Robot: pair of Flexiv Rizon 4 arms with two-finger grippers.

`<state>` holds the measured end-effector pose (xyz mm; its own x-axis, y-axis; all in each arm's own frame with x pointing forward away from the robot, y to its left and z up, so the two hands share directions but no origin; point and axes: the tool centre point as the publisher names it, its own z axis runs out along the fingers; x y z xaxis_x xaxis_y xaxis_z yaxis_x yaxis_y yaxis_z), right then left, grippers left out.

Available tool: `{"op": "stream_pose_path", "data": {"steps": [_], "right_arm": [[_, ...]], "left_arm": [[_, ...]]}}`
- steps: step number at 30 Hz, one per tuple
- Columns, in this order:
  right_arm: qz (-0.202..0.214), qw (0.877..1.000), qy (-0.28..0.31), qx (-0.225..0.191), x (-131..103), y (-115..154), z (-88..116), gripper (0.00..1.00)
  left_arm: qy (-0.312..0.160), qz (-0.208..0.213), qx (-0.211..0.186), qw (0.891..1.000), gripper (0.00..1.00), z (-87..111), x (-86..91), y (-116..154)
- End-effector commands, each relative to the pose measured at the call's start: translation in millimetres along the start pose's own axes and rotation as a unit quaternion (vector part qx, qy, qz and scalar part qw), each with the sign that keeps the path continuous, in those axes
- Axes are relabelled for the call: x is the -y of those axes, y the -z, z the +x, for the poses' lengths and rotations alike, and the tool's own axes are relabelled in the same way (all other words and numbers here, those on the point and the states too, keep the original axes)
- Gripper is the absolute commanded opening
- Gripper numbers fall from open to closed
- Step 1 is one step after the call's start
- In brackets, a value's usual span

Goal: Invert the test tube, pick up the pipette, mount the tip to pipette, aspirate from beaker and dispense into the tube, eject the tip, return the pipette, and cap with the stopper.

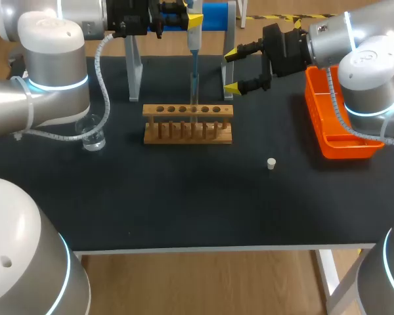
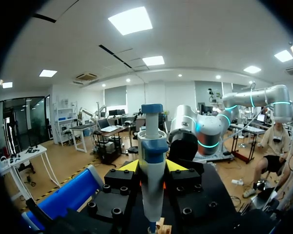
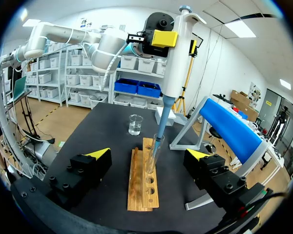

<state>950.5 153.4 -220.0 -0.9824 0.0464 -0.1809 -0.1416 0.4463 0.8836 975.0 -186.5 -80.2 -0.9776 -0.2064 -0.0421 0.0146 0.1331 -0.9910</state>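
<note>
risk assessment. the left gripper (image 1: 192, 20) is clenched on the pipette (image 1: 193, 46), which hangs upright with its pipette tip (image 3: 159, 132) lowered into the mouth of the test tube (image 3: 151, 158). the tube stands upright in the wooden tube rack (image 1: 187, 131), in a hole right of the rack's middle in the head view. the right gripper (image 1: 232, 71) is released, jaws wide and holding nothing. it hangs just beside the rack's right end, apart from the tube.

probable faults:
- the tip appears close to the tube wall. a sideways drift of the left arm could lever the tube, tilt it in its hole or shift the rack, which nothing holds down.
- dispensing with the tip off-centre could run liquid down the outside of the tube.
- lifting out at an angle could drag the tube upward or loosen the tip inside it.

surroundings:
- the beaker (image 1: 92, 136) stands near the table's left side, well apart from the rack.
- the stopper (image 1: 271, 163) lies on the table in front of the rack and to its right, apart from it.
- the orange bin (image 1: 341, 131) sits at the table's right edge.
- the pipette stand (image 1: 218, 16) rises behind the rack.

obstructions: the stand's legs flank the pipette closely. the right gripper lies between the rack and the bin, so a path to the bin would likely pass near it.
</note>
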Motion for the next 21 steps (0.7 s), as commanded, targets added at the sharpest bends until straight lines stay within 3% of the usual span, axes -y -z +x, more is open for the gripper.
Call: {"op": "stream_pose_path", "data": {"steps": [1, 11, 21], "right_arm": [[-0.001, 1.0, 0.0, 0.001, 0.3, 0.4, 1.0, 1.0], [-0.001, 1.0, 0.0, 0.001, 0.3, 0.4, 1.0, 1.0], [-0.017, 1.0, 0.014, 0.009, -19.6, 31.5, 3.2, 1.0]], "left_arm": [[-0.001, 0.003, 0.004, 1.0, 0.0, 1.5, -0.8, -0.5], [-0.001, 0.003, 0.004, 1.0, 0.0, 1.5, -0.8, -0.5], [-0.001, 0.003, 0.004, 1.0, 0.0, 1.5, -0.8, -0.5]]}}
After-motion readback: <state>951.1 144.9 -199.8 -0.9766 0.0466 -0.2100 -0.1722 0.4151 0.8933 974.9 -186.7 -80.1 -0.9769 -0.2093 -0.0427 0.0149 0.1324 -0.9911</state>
